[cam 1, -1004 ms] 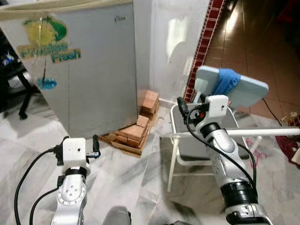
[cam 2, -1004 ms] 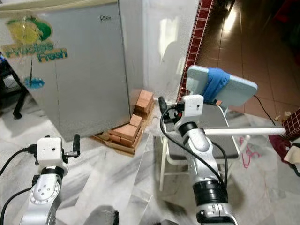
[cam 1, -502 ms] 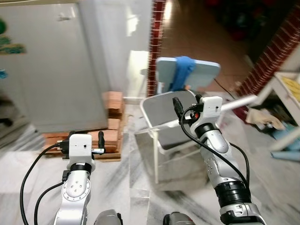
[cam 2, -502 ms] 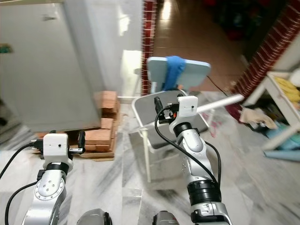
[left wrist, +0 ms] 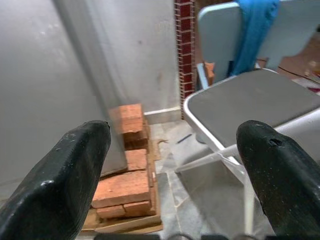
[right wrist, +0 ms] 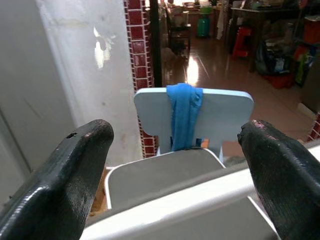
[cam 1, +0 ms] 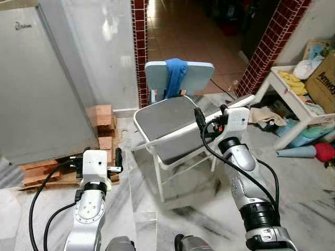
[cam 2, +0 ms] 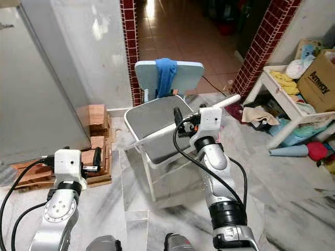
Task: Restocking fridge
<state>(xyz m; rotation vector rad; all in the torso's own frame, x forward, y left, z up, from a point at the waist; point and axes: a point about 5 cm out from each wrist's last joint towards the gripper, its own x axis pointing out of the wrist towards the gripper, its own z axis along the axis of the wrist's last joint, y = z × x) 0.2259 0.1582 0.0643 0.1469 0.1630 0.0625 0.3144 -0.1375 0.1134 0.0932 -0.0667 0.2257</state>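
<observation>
The grey fridge [cam 1: 36, 83] stands shut at the far left, raised on a wooden pallet [cam 1: 44, 175]. My left gripper [cam 1: 98, 158] is held low in front of me, open and empty, with the fridge side and bricks beyond it in the left wrist view [left wrist: 175, 175]. Further right and higher, my right gripper [cam 1: 212, 116] is open and empty too. It hovers over the grey seat of a folding chair [cam 1: 165, 123], which has a light blue back [right wrist: 195, 115].
A blue cloth [cam 1: 175, 73] hangs over the chair back. A white bar [cam 1: 178, 133] runs across the seat's front. Red bricks [cam 1: 100, 117] are stacked beside the fridge. A low white shelf [cam 1: 293, 99] with clutter and a cardboard box [cam 1: 322, 78] stands at right. A red-tiled doorway [cam 1: 138, 47] lies behind.
The whole view has swung to the right: the fridge slid to the left edge, the chair came to the centre and the shelf appeared. Both arms keep the same pose.
</observation>
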